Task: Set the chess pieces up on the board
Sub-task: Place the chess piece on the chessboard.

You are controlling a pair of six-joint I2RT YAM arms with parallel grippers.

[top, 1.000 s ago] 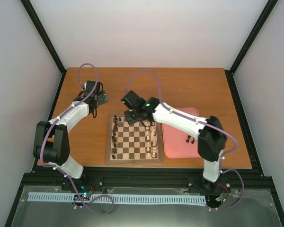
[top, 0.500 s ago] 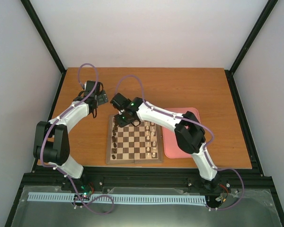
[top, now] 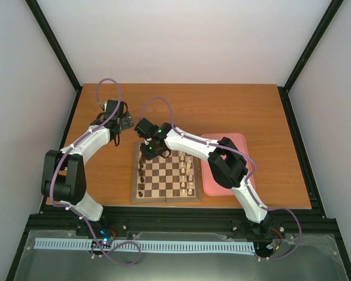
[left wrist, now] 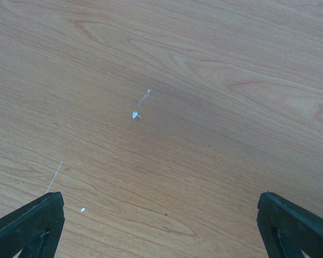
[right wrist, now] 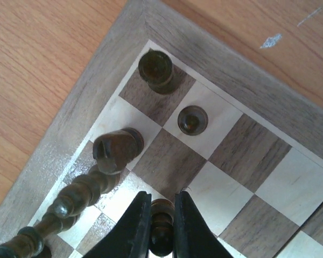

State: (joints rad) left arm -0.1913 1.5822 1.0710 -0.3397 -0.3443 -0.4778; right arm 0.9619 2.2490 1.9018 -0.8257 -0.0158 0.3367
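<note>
A bare orange-brown wooden table (top: 240, 111) carries everything. The right white-and-black arm (top: 187, 143) arcs across it to the far left corner of the square wooden chessboard with light and dark checkered squares and a tan border (top: 164, 201), which lies at the near middle. The left arm (top: 88, 143) bends out over bare wood beyond the board's far left. A pink rounded tray (top: 210, 184) lies just beside the board's right edge. The left gripper (left wrist: 161, 226) hangs over plain tabletop with its fingers spread wide. The right gripper (right wrist: 162, 204) is pressed together, pinching a small dark turned piece (right wrist: 161, 226) upright over the squares near the corner; whether its foot touches the board cannot be told. Tiny dark brown chess pieces (top: 141, 170) line the board's left side and cream-white pieces (top: 188, 172) its right. In the right wrist view a dark rook (right wrist: 155, 70) stands on the corner square, a dark pawn (right wrist: 192, 119) on the light square beside it, and a dark knight (right wrist: 116, 149) next along the edge.
</note>
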